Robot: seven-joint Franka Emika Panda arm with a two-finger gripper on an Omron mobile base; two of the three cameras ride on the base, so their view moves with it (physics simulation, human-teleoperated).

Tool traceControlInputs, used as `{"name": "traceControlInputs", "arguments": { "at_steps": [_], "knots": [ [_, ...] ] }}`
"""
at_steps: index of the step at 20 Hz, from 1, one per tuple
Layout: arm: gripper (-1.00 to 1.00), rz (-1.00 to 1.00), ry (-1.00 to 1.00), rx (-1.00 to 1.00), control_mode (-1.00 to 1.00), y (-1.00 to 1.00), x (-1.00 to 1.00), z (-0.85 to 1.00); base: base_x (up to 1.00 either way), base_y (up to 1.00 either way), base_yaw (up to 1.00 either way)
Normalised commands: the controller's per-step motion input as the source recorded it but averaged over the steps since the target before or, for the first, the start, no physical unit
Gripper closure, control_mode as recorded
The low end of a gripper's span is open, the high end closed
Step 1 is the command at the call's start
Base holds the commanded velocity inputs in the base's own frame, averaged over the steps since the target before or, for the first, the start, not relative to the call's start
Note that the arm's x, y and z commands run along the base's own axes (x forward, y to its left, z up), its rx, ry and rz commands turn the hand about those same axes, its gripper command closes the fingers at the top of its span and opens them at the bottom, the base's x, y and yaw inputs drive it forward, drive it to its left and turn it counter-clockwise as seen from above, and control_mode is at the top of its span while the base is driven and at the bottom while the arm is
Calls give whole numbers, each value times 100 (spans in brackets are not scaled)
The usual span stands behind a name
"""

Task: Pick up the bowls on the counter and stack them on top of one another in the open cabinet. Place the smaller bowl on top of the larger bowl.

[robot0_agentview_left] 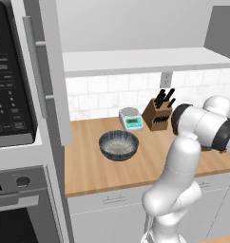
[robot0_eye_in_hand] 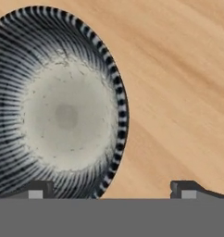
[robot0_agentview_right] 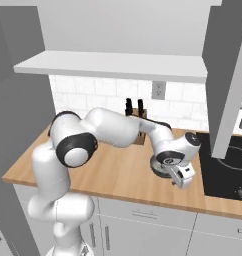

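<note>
- The white arm reached low over the counter (robot0_agentview_right: 118,175), its hand bent down near the black stovetop (robot0_agentview_right: 228,165) at the counter's right end.
- The gripper (robot0_eye_in_hand: 112,189) hung just above the smaller bowl (robot0_eye_in_hand: 53,106), its two dark fingertips (robot0_eye_in_hand: 37,189) spread wide apart and gripping nothing.
- In the hand view, one fingertip stood over the bowl's ribbed rim and the other over bare wood beside it, so the rim's near edge fell between them.
- The smaller bowl sat upright on the counter, its pale speckled inside facing up; in the right base view only a sliver of it (robot0_agentview_right: 155,167) showed under the wrist.
- The larger bowl (robot0_agentview_left: 118,145) rested upright on the counter well to the left, apart from the arm, in front of a white-and-teal kitchen scale (robot0_agentview_left: 130,118).
- A wooden knife block (robot0_agentview_left: 157,114) with dark handles stood just beside the scale against the white tiled wall (robot0_agentview_left: 102,95).
- The open cabinet (robot0_agentview_left: 145,60) hung above the counter, its flat white shelf floor bare, its long grey door (robot0_agentview_left: 52,71) swung out at the left next to the black microwave (robot0_agentview_left: 10,76).
- Pale grey drawers (robot0_agentview_right: 143,220) ran under the wooden top.
</note>
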Motion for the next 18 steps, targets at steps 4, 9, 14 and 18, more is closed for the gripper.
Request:
{"name": "traceControlInputs", "arguments": {
  "at_steps": [4,9,14,18],
  "knots": [
    [-100,0,0,0,-100,0,20,-16,0,0,0],
    [-100,0,0,0,-100,0,23,-20,0,0,0],
    [100,0,0,0,-100,0,16,-15,0,0,0],
    [100,0,0,0,-100,0,4,-8,0,0,0]
  ]
}}
